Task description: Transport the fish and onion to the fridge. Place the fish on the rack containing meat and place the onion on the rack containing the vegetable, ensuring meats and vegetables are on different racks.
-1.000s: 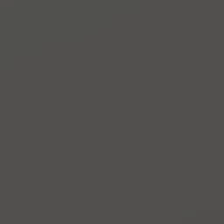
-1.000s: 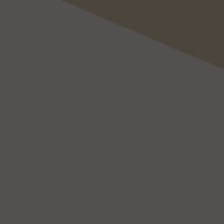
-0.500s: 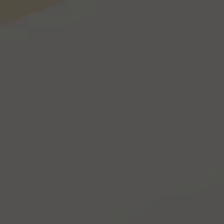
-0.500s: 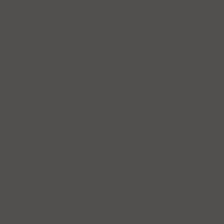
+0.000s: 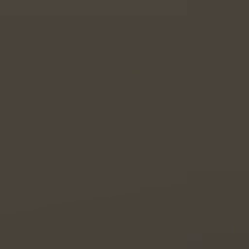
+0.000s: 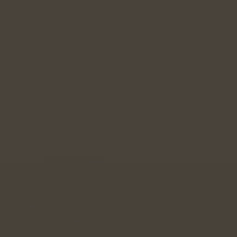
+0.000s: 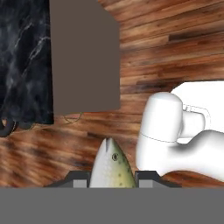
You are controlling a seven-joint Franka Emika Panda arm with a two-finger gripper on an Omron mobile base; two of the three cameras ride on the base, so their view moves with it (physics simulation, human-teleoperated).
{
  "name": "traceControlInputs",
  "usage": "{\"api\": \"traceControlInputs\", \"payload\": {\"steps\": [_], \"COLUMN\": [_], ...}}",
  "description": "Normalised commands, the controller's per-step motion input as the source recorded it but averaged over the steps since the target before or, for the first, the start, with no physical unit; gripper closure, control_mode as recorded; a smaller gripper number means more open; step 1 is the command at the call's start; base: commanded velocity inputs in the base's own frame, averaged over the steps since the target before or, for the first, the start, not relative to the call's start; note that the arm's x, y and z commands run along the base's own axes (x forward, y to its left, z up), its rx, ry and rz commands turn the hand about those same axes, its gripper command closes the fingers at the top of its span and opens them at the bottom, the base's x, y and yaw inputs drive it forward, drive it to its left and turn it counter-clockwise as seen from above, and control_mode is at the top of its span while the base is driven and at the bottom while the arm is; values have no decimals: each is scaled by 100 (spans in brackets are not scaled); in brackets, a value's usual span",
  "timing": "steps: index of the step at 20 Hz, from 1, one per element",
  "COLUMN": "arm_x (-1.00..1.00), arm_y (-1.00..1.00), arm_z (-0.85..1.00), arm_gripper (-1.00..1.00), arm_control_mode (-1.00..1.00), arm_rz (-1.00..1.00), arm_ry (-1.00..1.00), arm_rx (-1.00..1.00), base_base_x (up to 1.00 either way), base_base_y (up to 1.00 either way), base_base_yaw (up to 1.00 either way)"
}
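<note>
- The hand is clamped on the fish, its two dark finger tips pressing the body from either side at the bottom of the hand view.
- The fish rises from between the finger tips with its head pointing up the view; one eye shows on its speckled, yellowish flank, and its belly side is pale silver.
- Beyond the fish lies a wooden plank floor, well apart from it.
- A flat brown panel stands at upper left, with a black marbled surface beside it on the left.
- Both base views show a uniform dark brown surface, nothing more to make out.
</note>
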Motion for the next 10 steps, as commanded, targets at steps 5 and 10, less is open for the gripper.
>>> {"api": "traceControlInputs", "payload": {"steps": [5, 10], "arm_x": [0, 0], "arm_y": [0, 0], "arm_z": [0, 0], "arm_gripper": [100, 100], "arm_control_mode": [100, 100], "arm_rz": [0, 0], "arm_ry": [0, 0], "arm_rx": [0, 0], "base_base_x": [100, 100], "base_base_y": [100, 100], "base_base_yaw": [-24, -25]}}
